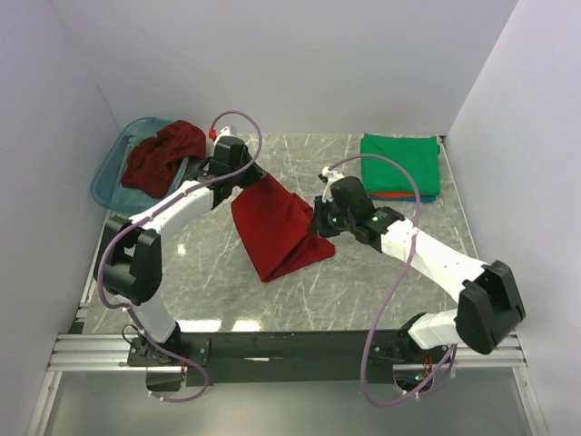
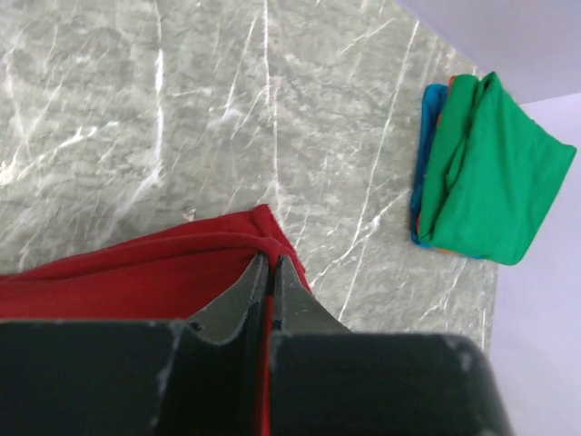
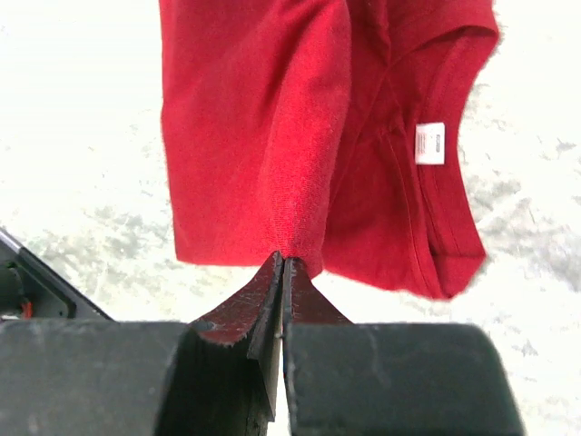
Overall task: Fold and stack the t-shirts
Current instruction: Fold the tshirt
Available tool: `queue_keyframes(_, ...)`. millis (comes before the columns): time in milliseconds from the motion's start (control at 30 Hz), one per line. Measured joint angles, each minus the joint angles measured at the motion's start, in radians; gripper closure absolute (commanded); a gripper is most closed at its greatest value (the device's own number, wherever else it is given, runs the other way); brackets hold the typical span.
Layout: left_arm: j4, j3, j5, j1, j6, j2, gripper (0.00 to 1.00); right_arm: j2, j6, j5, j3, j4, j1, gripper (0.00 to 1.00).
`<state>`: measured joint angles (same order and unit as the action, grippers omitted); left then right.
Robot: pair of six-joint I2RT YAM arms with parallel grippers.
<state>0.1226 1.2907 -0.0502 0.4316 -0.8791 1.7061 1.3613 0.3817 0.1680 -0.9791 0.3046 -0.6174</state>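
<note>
A bright red t-shirt (image 1: 277, 227) hangs partly folded over the middle of the table, its lower end on the marble. My left gripper (image 1: 243, 178) is shut on its far left edge, with red cloth pinched between the jaws (image 2: 270, 261). At the shirt's right corner my right gripper (image 1: 323, 223) is shut on a bunched fold (image 3: 283, 260). The collar and its white label (image 3: 430, 143) show in the right wrist view. A maroon t-shirt (image 1: 165, 156) lies crumpled in the basket. A folded green t-shirt (image 1: 399, 162) tops a stack at the back right, with orange-red and blue edges (image 1: 404, 195) beneath.
The teal plastic basket (image 1: 107, 179) stands at the back left against the wall. White walls close in the table on the left, back and right. The folded stack (image 2: 486, 173) lies near the right wall. The arms' bases sit on the black rail (image 1: 290, 345) at the near edge.
</note>
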Motion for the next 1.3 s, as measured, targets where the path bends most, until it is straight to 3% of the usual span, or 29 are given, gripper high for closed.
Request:
queue_keyframes(200, 0.021, 0.102, 0.014, 0.013, 0.005, 0.064, 1.00, -0.043, 0.025, -0.027, 0.030, 0.029, 0.001, 0.96)
queue_keyframes(567, 0.002, 0.327, 0.072, 0.078, 0.058, 0.382, 1.00, -0.042, 0.110, -0.073, 0.126, 0.047, 0.054, 0.95)
queue_keyframes(800, -0.013, 0.416, 0.133, 0.105, 0.126, 0.510, 0.94, -0.016, 0.179, -0.072, 0.206, 0.010, 0.082, 0.93)
queue_keyframes(900, -0.015, 0.471, 0.159, 0.116, 0.156, 0.561, 0.89, 0.029, 0.204, -0.074, 0.228, -0.010, 0.106, 0.87)
queue_keyframes(1000, -0.023, 0.494, 0.183, 0.126, 0.177, 0.596, 0.64, 0.076, 0.219, -0.080, 0.230, -0.012, 0.127, 0.70)
queue_keyframes(1033, -0.025, 0.494, 0.189, 0.127, 0.181, 0.601, 0.30, 0.083, 0.225, -0.083, 0.230, -0.011, 0.131, 0.65)
queue_keyframes(1067, -0.024, 0.494, 0.193, 0.128, 0.192, 0.603, 0.03, 0.087, 0.224, -0.087, 0.229, -0.007, 0.134, 0.59)
queue_keyframes(1100, -0.024, 0.494, 0.197, 0.128, 0.193, 0.605, 0.01, 0.087, 0.226, -0.090, 0.229, -0.003, 0.134, 0.55)
queue_keyframes(1167, -0.026, 0.494, 0.204, 0.128, 0.193, 0.603, 0.01, 0.085, 0.228, -0.095, 0.225, 0.005, 0.134, 0.26)
queue_keyframes(1200, -0.024, 0.494, 0.206, 0.128, 0.200, 0.599, 0.01, 0.080, 0.233, -0.097, 0.222, 0.011, 0.134, 0.18)
queue_keyframes(1300, 0.000, 0.494, 0.209, 0.128, 0.216, 0.580, 0.01, 0.031, 0.224, -0.099, 0.220, 0.029, 0.134, 0.14)
